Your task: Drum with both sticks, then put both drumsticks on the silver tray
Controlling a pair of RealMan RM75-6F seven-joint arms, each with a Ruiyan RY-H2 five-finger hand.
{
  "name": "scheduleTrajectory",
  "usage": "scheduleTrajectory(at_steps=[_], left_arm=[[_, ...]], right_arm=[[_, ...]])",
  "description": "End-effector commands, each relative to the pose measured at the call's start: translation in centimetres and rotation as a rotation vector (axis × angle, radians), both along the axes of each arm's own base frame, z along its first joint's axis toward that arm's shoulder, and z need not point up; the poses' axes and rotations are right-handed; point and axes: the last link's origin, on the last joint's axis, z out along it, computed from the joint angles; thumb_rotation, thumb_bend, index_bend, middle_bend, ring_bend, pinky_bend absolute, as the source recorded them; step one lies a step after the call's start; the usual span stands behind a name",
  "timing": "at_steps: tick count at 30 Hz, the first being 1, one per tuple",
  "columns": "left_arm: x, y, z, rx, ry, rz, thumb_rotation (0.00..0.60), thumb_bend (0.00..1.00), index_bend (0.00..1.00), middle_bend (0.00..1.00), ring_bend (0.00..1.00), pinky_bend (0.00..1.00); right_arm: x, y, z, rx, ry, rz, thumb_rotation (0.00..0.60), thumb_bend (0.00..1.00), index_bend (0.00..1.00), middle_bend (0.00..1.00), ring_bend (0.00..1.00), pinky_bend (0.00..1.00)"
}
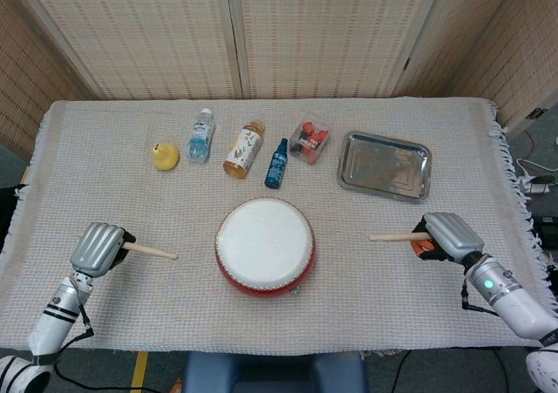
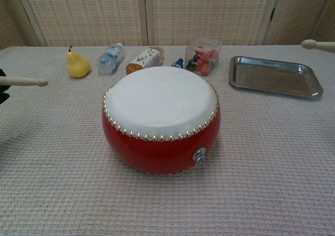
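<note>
- The left hand (image 1: 98,247) grips one drumstick (image 1: 150,252), and its tip points toward the drum (image 1: 265,246) from the left side.
- The right hand (image 1: 448,235) holds the other stick (image 1: 397,235), fingers closed around it, tip also pointing at the drum.
- Both tips are near the drum, but neither touches the white skin.
- My judgement: the task is at the beginning or in the drumming part; I cannot tell if any beat is done.
- The silver tray (image 1: 352,179) carries no stick, so putting both sticks there is left to do.
- The head view shows both hands and their grip.
- The chest view shows only the stick ends at the left and right edges, raised above the cloth, and the red side of the drum.
</note>
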Motion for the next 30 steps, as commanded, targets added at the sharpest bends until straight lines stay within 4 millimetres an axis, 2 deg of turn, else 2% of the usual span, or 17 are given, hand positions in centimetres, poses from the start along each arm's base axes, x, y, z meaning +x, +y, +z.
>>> scheduleTrajectory(at_steps=[1, 9, 18, 23, 30], left_arm=[[2.7, -0.1, 1.7, 0.037, 0.089, -0.102, 0.600, 1.00, 1.00, 1.00, 1.00, 1.00], [5.8, 0.8, 2.0, 0.033, 0.072, -0.112, 0.600, 1.00, 1.00, 1.00, 1.00, 1.00], [8.1, 2.1, 1.1, -0.002, 0.000, -0.057, 0.600, 0.99, 1.00, 1.00, 1.00, 1.00], [9.2, 2.8, 0.0, -0.014, -0.033, -0.042, 0.600, 0.99, 1.00, 1.00, 1.00, 1.00], [10.7, 3.4, -1.2, -0.021, -0.045, -0.053, 0.600, 0.99, 1.00, 1.00, 1.00, 1.00]], right_arm=[[1.7, -1.0, -1.9, 0.064, 0.008, 0.049, 0.600, 0.82, 1.00, 1.00, 1.00, 1.00], [5.6, -3.9, -5.7, 0.183, 0.066, 0.130, 0.600, 0.82, 1.00, 1.00, 1.00, 1.00], [8.5, -6.0, -6.6, 0.174, 0.128, 0.166, 0.600, 0.82, 1.00, 1.00, 1.00, 1.00], [8.8, -6.9, -7.0, 0.129, 0.210, 0.188, 0.600, 0.82, 1.00, 1.00, 1.00, 1.00], [8.6, -7.4, -9.3, 0.063, 0.436, 0.250, 0.600, 0.82, 1.00, 1.00, 1.00, 1.00]])
